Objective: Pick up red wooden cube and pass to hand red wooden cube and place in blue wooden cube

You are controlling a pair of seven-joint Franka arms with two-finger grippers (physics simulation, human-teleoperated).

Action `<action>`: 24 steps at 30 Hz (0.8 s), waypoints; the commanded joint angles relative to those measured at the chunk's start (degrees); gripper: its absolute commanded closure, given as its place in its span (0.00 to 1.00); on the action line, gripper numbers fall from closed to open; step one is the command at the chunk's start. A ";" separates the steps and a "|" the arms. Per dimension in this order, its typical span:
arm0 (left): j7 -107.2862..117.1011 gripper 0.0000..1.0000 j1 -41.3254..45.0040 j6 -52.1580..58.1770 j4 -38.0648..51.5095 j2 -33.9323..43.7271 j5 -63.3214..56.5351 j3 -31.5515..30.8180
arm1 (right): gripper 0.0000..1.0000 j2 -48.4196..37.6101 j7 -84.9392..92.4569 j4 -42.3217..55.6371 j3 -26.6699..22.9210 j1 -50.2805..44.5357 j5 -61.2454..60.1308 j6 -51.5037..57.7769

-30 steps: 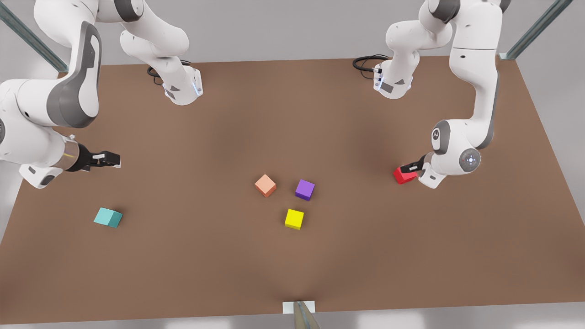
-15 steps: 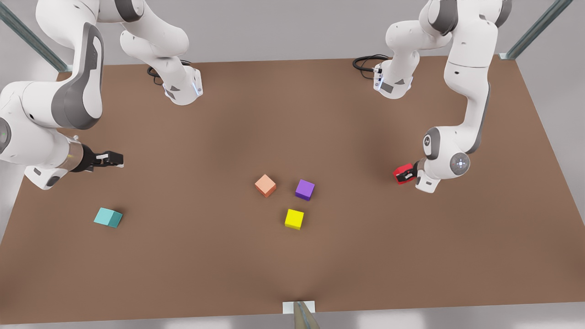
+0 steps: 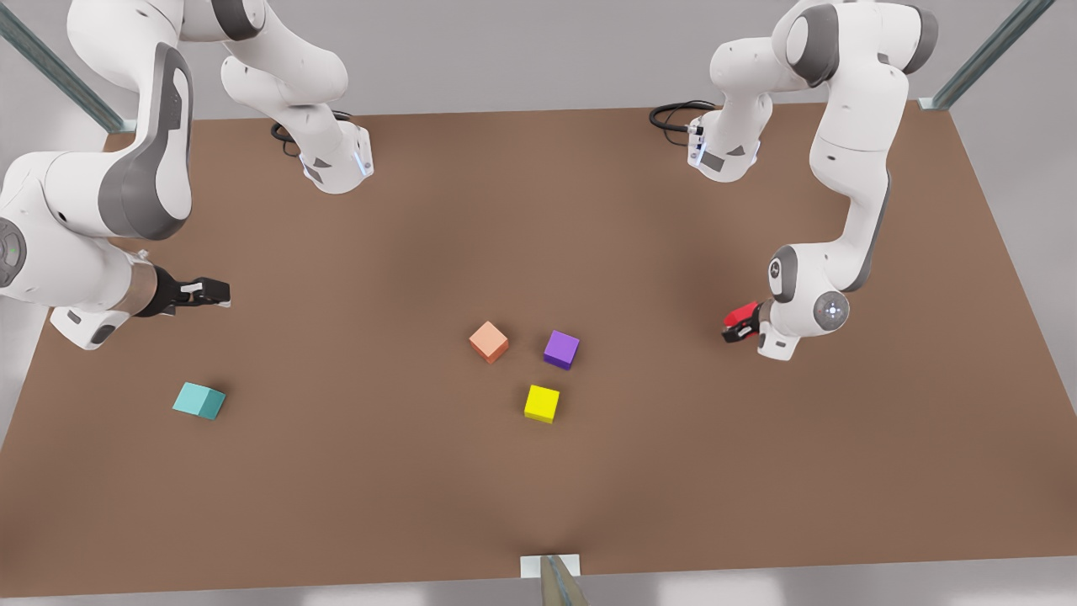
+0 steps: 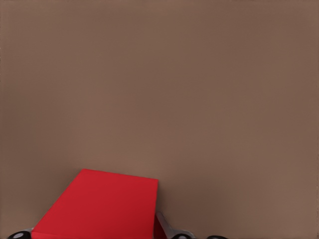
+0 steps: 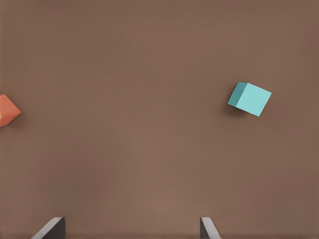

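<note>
The red wooden cube (image 3: pixel 742 314) is at the front view's right, held just above the brown table (image 3: pixel 673 471). My left gripper (image 3: pixel 734 326) is shut on it. In the left wrist view the red wooden cube (image 4: pixel 99 206) sits between that gripper's (image 4: pixel 94 234) fingertips. The blue wooden cube (image 3: pixel 199 401), teal in colour, rests on the table at the front view's left. My right gripper (image 3: pixel 214 292) hovers open above and behind it. The right wrist view shows the blue wooden cube (image 5: pixel 249 99) ahead of the spread fingers (image 5: pixel 50 229).
Three other cubes lie near the table's middle: salmon-orange (image 3: pixel 489 342), purple (image 3: pixel 561 349) and yellow (image 3: pixel 542 403). The salmon-orange cube (image 5: pixel 7 110) also appears in the right wrist view. Both arm bases stand at the table's far edge.
The left arm's wrist has swung toward the front view's left, carrying the red cube slightly up and now hiding more of it. The right gripper has crept a little toward the front view's right.
</note>
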State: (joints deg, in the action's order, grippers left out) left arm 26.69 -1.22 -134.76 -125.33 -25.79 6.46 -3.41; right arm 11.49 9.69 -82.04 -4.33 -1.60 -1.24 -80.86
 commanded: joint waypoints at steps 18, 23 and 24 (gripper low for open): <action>-2.78 0.38 0.87 18.41 55.37 -21.84 27.20 -36.22 | 0.00 35.80 107.64 15.95 9.25 -2.10 -71.79 -19.16; -22.64 0.43 2.98 5.31 55.37 -26.06 35.12 -40.36 | 0.00 36.67 115.82 14.19 13.12 -2.10 -74.69 -17.14; -25.10 0.43 3.24 4.51 55.55 -26.94 35.20 -40.88 | 0.00 36.76 116.26 14.02 13.12 -2.09 -74.78 -14.51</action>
State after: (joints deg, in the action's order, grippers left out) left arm 22.51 1.75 -121.04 -69.88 -52.28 38.26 -43.84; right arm 48.25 74.94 -67.96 8.47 -3.68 -73.78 -96.90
